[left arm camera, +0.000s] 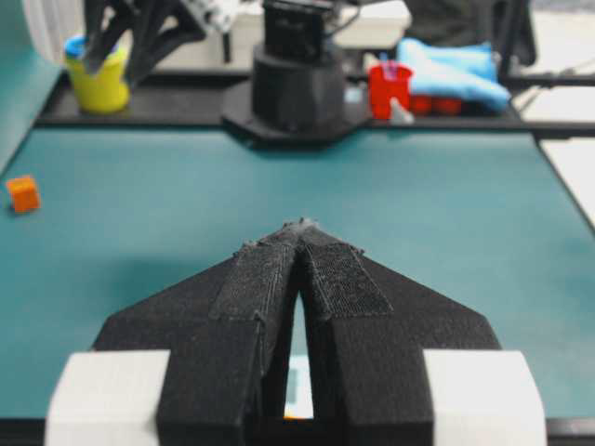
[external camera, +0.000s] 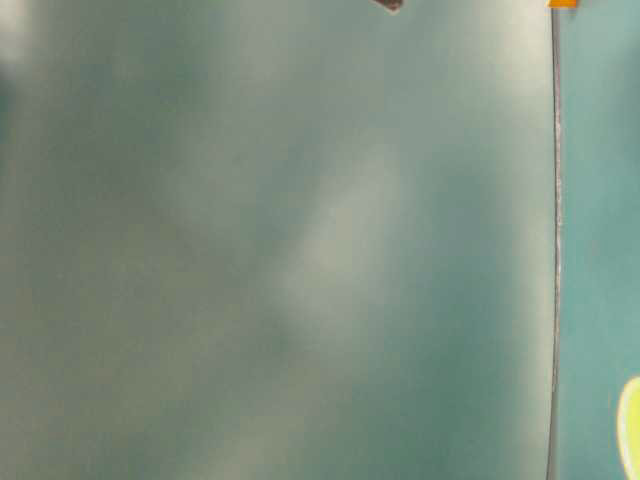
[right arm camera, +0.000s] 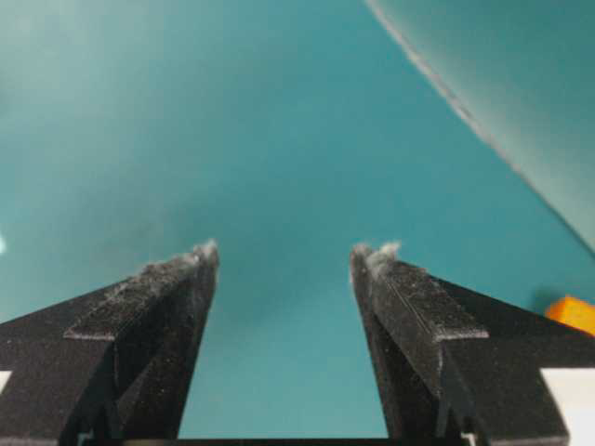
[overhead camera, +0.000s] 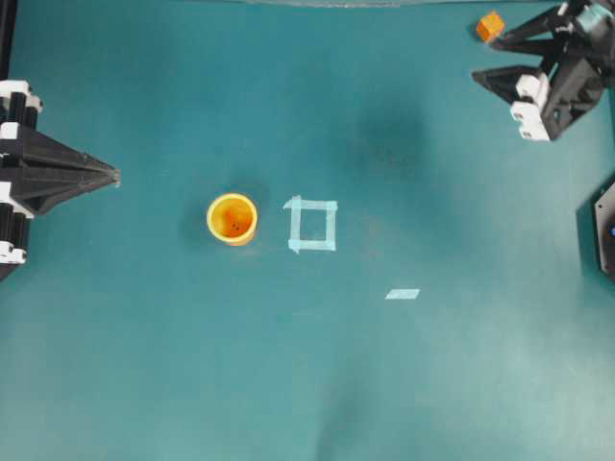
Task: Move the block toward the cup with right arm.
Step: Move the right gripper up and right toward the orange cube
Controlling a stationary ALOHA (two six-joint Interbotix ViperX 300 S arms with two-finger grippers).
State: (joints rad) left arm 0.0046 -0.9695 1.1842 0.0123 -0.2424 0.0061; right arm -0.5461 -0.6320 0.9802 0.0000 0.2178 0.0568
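Our right hand hangs open just beside the block, with the cup well apart across the bench

block: just beside the right end effector's finger
cup: cut off by the table-level frame edge
table-level view: largely blurred

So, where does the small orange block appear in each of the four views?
Overhead: the block lies top right, beside the open right claw.
Table-level: an orange sliver at the top edge, probably the block.
Left wrist: far left, on the mat.
Right wrist: lower right edge.
Shared landmark: the teal mat.
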